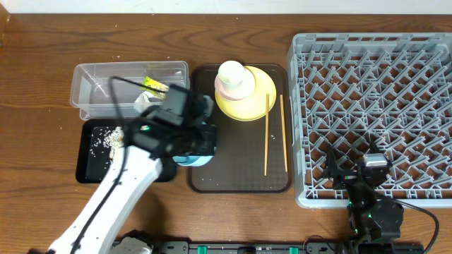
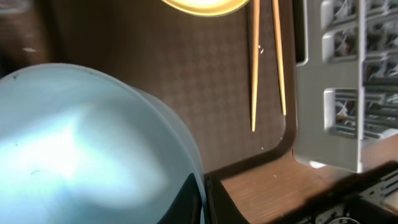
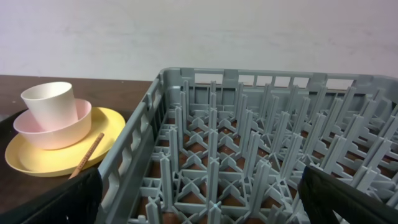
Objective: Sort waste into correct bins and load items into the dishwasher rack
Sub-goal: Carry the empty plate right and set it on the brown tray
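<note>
Overhead, we see the blue bowl at the near left edge of the brown tray, mostly hidden under the left gripper. From the left wrist the bowl fills the near left of the view, tilted, with one dark finger against its rim, so we read the fingers as closed on the bowl. At the far end of the same tray the plate carries the pink bowl, and the cup stands in that bowl. The two chopsticks lie side by side, a little apart, on the tray's right part, the left one with its far end on the plate's rim. Left of the brown tray, the black tray holds loose rice, and the tub just beyond it holds the wrapper. The rack sits just right of the brown tray on the table. Our right gripper hangs at the rack's near edge, fingers spread wide with nothing between them.
</note>
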Robot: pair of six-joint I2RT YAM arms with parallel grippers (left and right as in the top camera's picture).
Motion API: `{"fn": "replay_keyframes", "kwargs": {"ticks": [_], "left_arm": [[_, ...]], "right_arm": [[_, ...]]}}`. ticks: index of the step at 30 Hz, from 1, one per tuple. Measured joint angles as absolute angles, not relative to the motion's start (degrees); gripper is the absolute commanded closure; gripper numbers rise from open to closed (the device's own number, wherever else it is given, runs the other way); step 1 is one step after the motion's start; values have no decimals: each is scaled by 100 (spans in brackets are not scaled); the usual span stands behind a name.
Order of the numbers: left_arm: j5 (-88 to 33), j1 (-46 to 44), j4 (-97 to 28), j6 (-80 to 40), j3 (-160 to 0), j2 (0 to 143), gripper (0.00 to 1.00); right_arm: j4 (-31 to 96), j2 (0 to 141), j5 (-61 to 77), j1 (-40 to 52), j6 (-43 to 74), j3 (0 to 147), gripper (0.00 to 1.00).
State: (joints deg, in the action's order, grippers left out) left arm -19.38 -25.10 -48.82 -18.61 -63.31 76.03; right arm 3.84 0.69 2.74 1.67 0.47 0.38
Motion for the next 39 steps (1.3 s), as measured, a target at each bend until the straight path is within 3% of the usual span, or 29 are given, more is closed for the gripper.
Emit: {"fn": "replay_keyframes", "kwargs": {"ticks": [11, 27, 31, 35, 39], "left_arm": [[-1509, -3435, -3874, -2255, -6331, 9032, 94], [-1291, -3505, -3229, -2274, -6331, 9529, 93], [-1238, -3505, -3286, -2276, -6331, 9529, 84], [-1194, -3505, -3328, -2263, -6331, 9529, 59], [-1166, -3505, -3332, -2338, -6331, 9529, 52]], "right_arm": [[386, 69, 276, 167, 47, 38, 1], [386, 69, 276, 167, 47, 38, 1], [386, 69, 276, 167, 47, 38, 1], [386, 69, 276, 167, 47, 38, 1], [386, 69, 276, 167, 47, 38, 1]]}}
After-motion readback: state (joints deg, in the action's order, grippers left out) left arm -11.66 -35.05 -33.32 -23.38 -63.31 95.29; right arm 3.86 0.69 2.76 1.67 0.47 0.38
